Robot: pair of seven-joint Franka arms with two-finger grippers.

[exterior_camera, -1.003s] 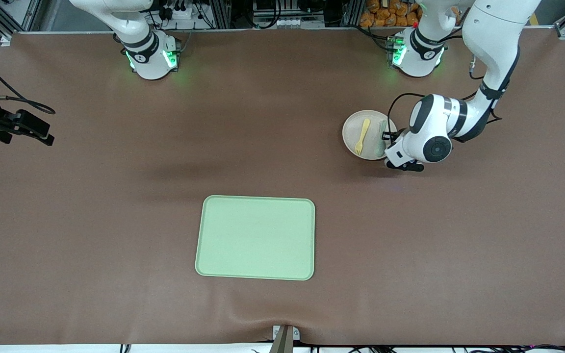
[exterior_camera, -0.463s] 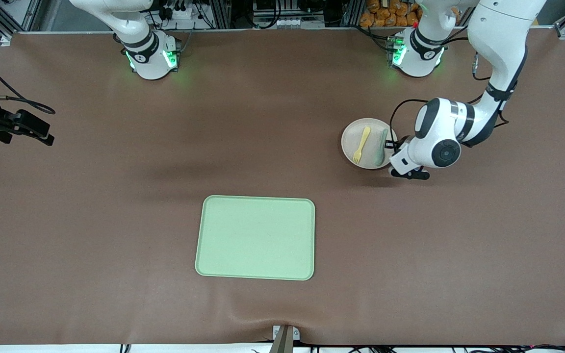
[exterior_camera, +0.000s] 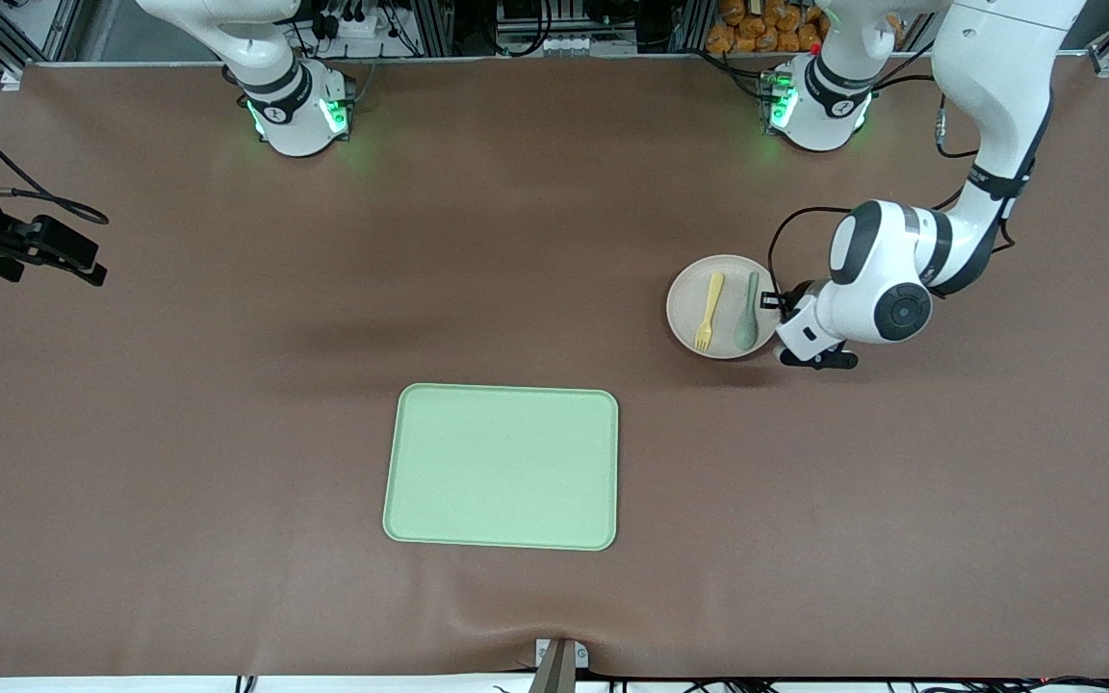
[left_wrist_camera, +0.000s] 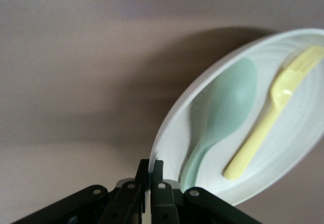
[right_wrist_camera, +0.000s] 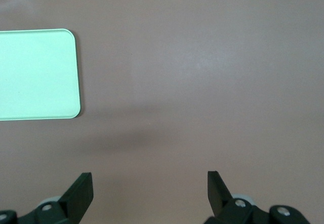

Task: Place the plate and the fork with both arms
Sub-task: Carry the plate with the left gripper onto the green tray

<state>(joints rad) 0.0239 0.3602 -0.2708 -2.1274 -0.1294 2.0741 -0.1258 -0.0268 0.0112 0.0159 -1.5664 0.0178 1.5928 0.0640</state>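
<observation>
Left gripper (left_wrist_camera: 151, 169) fingers clamped on plate (exterior_camera: 684, 310) rim, fork (exterior_camera: 708, 310) and spoon (exterior_camera: 747, 318) just inside; right gripper (right_wrist_camera: 150, 186) fingers apart, waiting over worktop (exterior_camera: 227, 433).

Pale yellow fork (exterior_camera: 708, 310) lies on the round beige plate (exterior_camera: 687, 310).

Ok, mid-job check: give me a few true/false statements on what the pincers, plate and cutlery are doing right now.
1. The left pincer is shut on the plate's rim. True.
2. The fork lies on the tray. False: it lies on the plate, beside the spoon.
3. The right pincer holds the spoon. False: it is open, holding nothing, above bare table.
4. The tray has nothing on it. True.
5. The plate sits on the tray. False: it is toward the left arm's end, apart from the tray.
</observation>
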